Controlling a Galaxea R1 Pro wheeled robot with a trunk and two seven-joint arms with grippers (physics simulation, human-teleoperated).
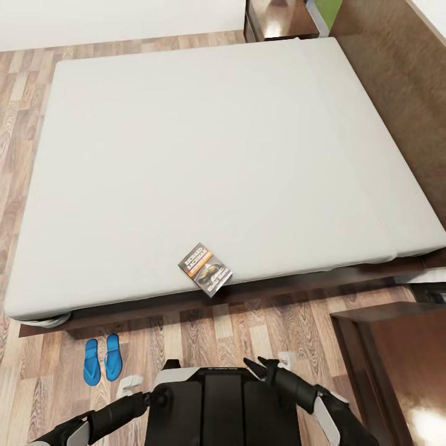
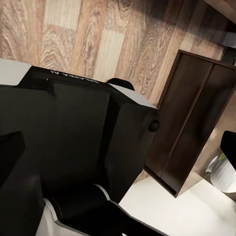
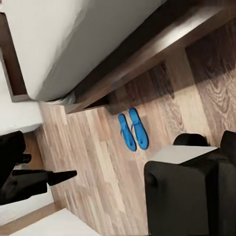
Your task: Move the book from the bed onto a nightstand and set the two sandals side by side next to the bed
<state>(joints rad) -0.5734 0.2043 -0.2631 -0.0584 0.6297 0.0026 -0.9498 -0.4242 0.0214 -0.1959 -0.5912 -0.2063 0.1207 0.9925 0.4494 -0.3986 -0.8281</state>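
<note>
We see the book [image 1: 205,269] flat on the bed [image 1: 204,155], at the near edge of the mattress, cover up. Its long axis runs diagonal, from upper left twd lower right in head view; lower corner hangs just over the edge. Large lettering reads "Richard Bachman".

The two sandals [image 1: 101,360] lie on the wood floor [image 1: 260,328] side by side, touching or nearly so, near the bed frame's left end, long axes pointing at the bed. In right wrist view the sandals [image 3: 132,129] sit parallel, just off the frame.

Left hand [image 1: 128,386] is low by the robot's base, near the sandals, well apart from the book. Right hand [image 1: 282,360] is below and right of the book, not touching it. Both partly cut off; the right hand's fingers are apart.

One nightstand [image 1: 396,365] is at lower right, cropped by the frame; another [image 1: 279,18] beyond the bed's far corner, mostly cut off.
</note>
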